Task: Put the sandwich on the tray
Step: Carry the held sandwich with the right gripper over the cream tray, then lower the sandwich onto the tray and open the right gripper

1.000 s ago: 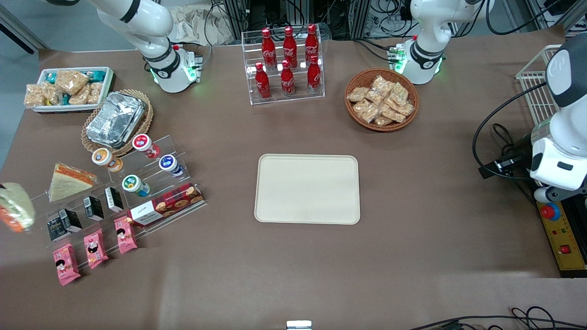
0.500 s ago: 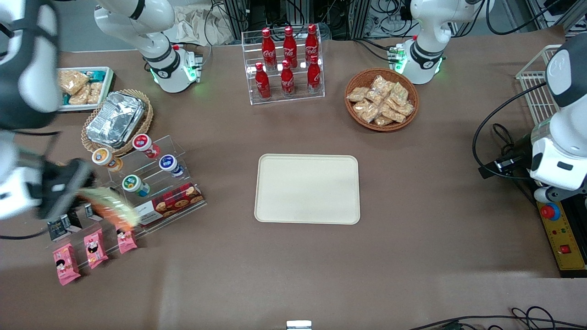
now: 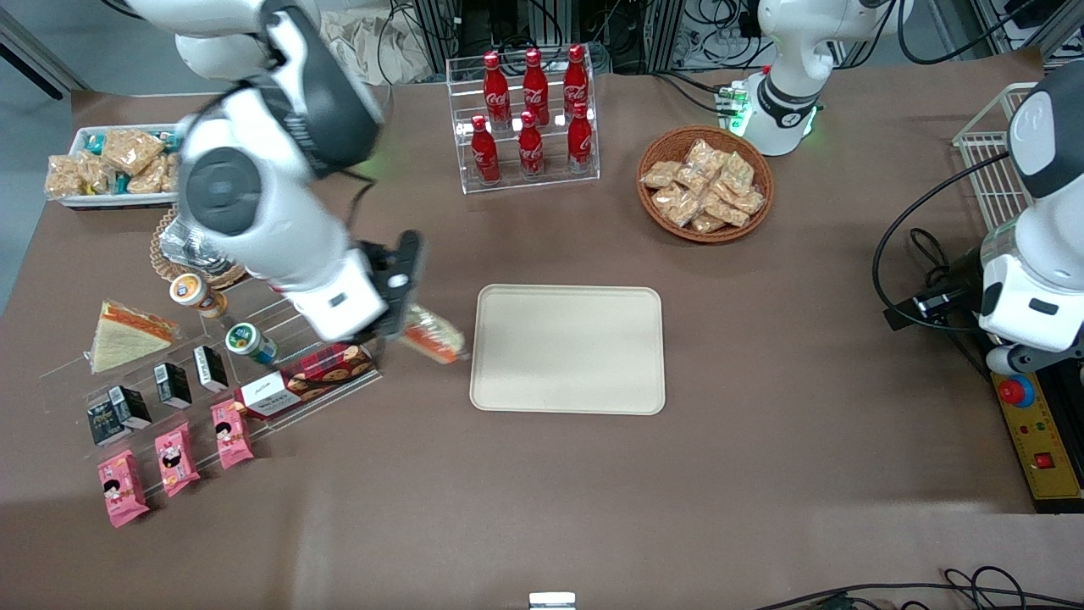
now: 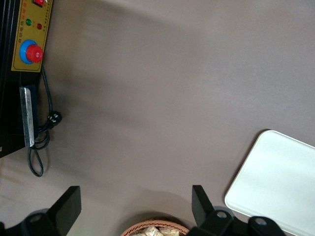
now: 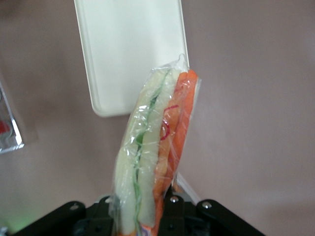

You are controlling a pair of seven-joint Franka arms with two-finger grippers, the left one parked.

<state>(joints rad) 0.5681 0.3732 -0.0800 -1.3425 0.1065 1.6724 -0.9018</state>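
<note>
End effector (image 3: 405,326) gripping sandwich (image 3: 434,335), beside tray (image 3: 567,349)

The claw (image 3: 412,326) holding the sandwich (image 3: 434,334) has bare table up to the tray (image 3: 567,349).

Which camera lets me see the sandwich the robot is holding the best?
The right wrist view: the sandwich fills it, with green and orange layers clear through the wrap, held in the hand. The front view shows it small and blurry just short of the tray. The left wrist view misses it.

We are seeing glossy, crinkled clear plastic wrapping the sandwich (image 5: 152,147) (the tray (image 3: 567,349) is looking smooth and matt).
</note>
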